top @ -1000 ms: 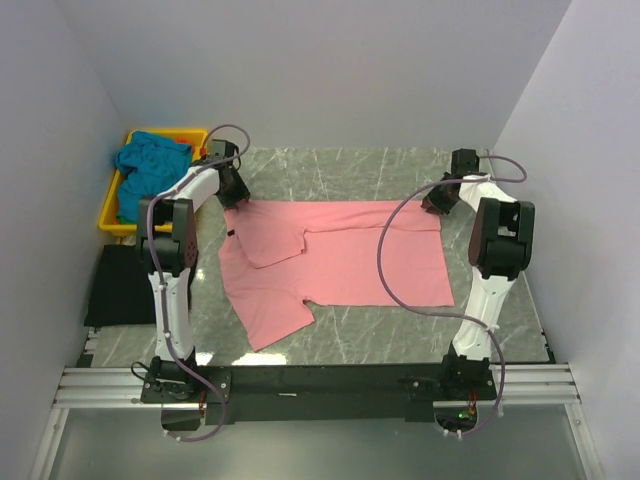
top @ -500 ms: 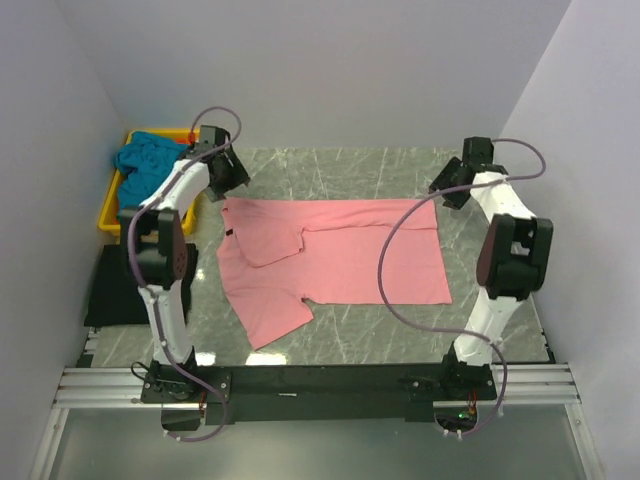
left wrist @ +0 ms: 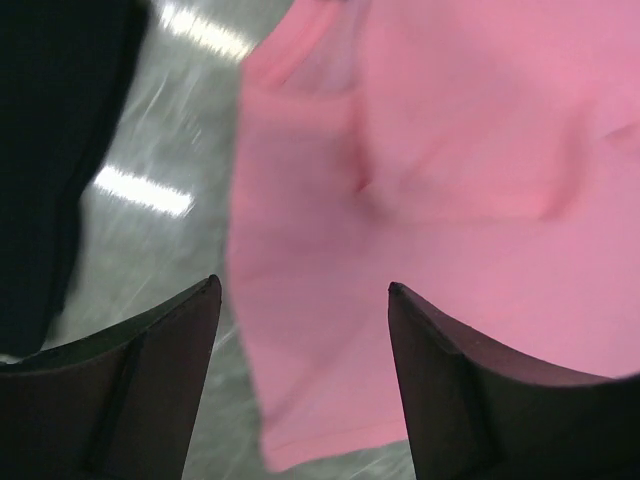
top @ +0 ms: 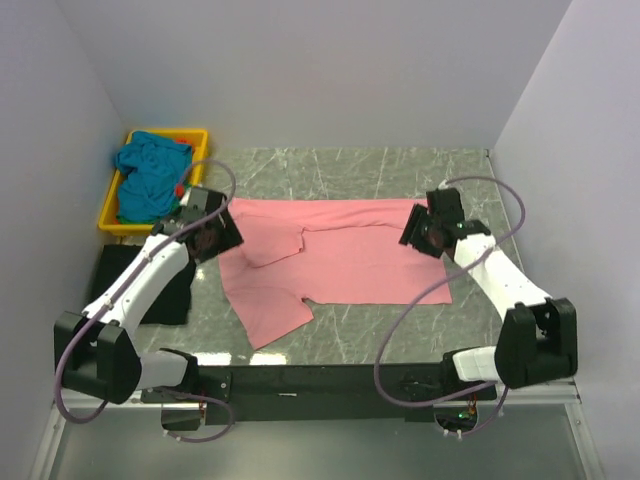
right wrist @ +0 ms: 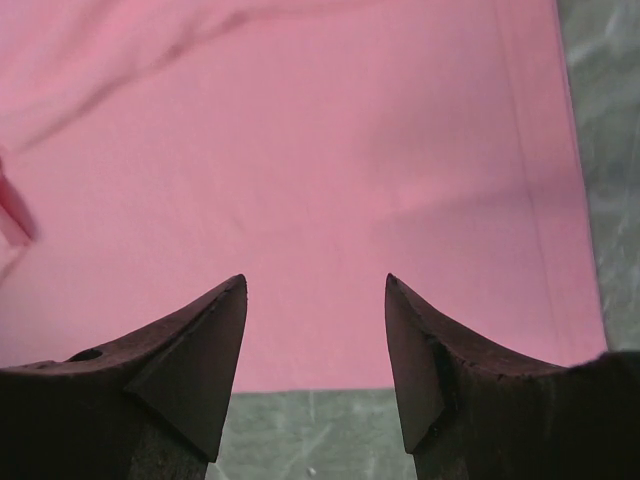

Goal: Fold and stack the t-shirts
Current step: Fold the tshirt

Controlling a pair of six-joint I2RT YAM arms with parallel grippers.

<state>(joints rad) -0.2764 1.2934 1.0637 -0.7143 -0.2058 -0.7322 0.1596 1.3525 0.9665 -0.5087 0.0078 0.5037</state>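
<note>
The grey marble table [top: 350, 170] carries the salmon pink t-shirt [top: 340, 262], spread flat across its middle, with a flap folded in near its left end and a part jutting toward the near left. Off the far left corner sits the yellow tray [top: 112, 220], the teal t-shirt [top: 148, 172] bunched inside; only the overhead view catches those. The left gripper [top: 207, 236] hangs over the pink shirt's left edge, the right gripper [top: 428, 228] over its right end. The wrist views settle what the overhead cannot: both pairs of fingers stand apart, empty, with pink cloth beneath.
</note>
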